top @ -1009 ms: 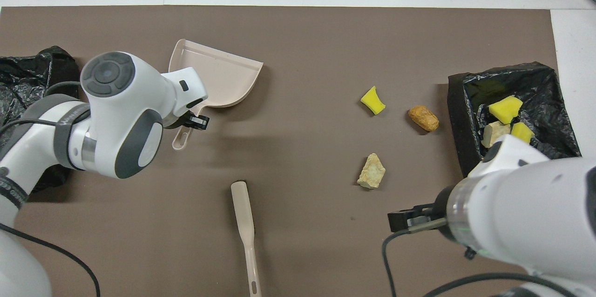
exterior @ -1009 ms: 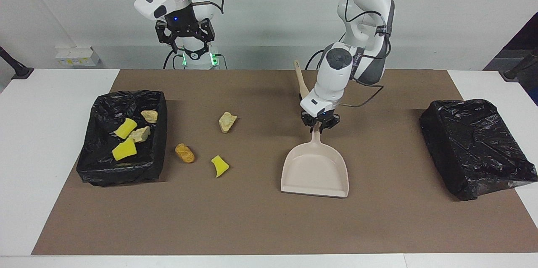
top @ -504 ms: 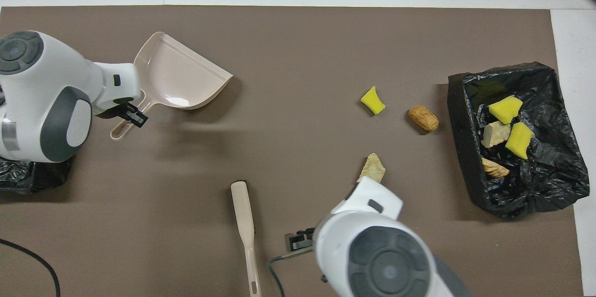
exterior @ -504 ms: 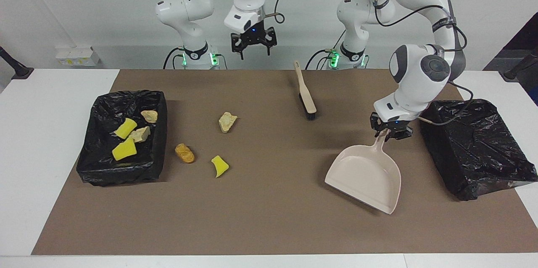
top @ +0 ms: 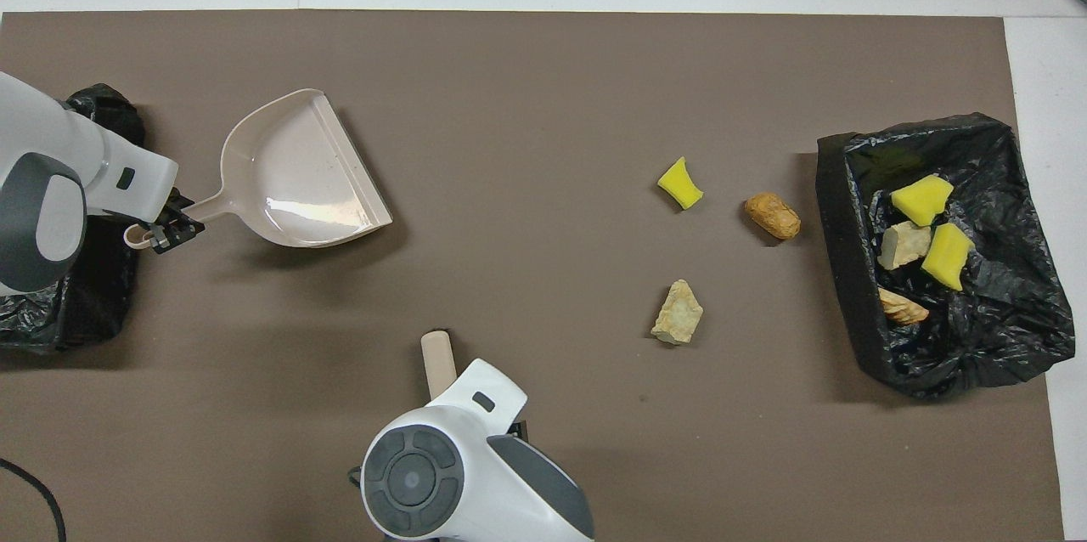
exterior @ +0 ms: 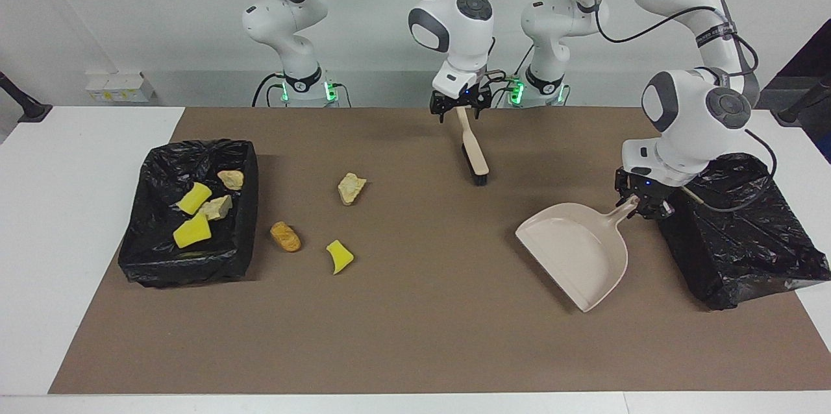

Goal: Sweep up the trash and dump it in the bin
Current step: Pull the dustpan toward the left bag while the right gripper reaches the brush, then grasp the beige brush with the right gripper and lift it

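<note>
Three pieces of trash lie on the brown mat: a beige chunk (exterior: 351, 187) (top: 678, 313), a golden-brown lump (exterior: 285, 236) (top: 773, 216) and a yellow sponge piece (exterior: 339, 256) (top: 680, 183). Several more lie in the black-lined bin (exterior: 188, 268) (top: 841, 287) at the right arm's end. My left gripper (exterior: 639, 203) (top: 166, 228) is shut on the handle of the beige dustpan (exterior: 578, 252) (top: 293, 177), low over the mat. My right gripper (exterior: 459, 106) is open above the handle end of the beige brush (exterior: 472, 148) (top: 437, 359), which lies on the mat.
A second black-lined bin (exterior: 733, 232) (top: 85, 304) stands at the left arm's end, right beside the left gripper. The brown mat (exterior: 415, 336) covers most of the white table. The right arm's body hides most of the brush in the overhead view.
The left gripper carried the dustpan toward the left arm's end and turned it. The right gripper swung across from the bin's end and came down toward the brush handle, still well above it.
</note>
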